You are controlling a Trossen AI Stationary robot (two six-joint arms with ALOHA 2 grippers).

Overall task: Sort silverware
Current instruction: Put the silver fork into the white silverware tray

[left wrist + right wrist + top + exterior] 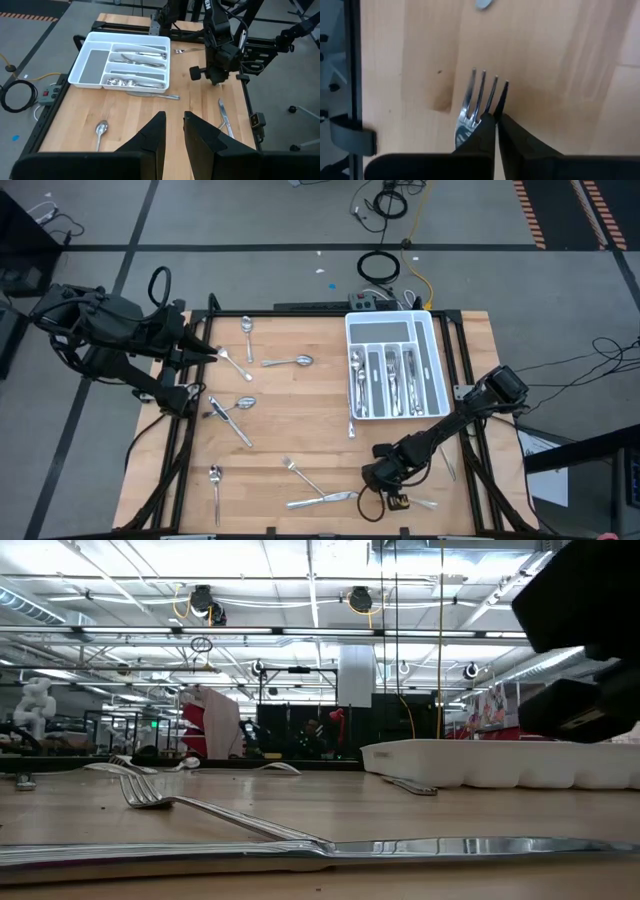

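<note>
Silverware lies scattered on the wooden table: spoons (290, 362) (235, 405), a fork (302, 476) and a knife (325, 500) near the front edge. More pieces fill the white tray (347, 350) at the far right. My right gripper (495, 118) is low near the table's front right (380, 477), shut at the head of a fork (472, 107) that lies flat on the wood. My left gripper (174, 129) hangs high over the table's left edge (205, 352), its fingers a narrow gap apart with nothing between them. My right gripper's fingertips (487, 125) are closed on the edge of the fork's head, where the outermost tine (503, 95) begins. They come steeply from above, pointing along the fork toward its tines. The fork lies flat on the table; its handle sticks out to the right of the gripper.
A fork (226, 120) lies near the right edge, another piece (352, 428) just in front of the tray. A power strip (372, 302) and cables sit beyond the far edge. Bare wood shows at the table's middle (300, 420).
</note>
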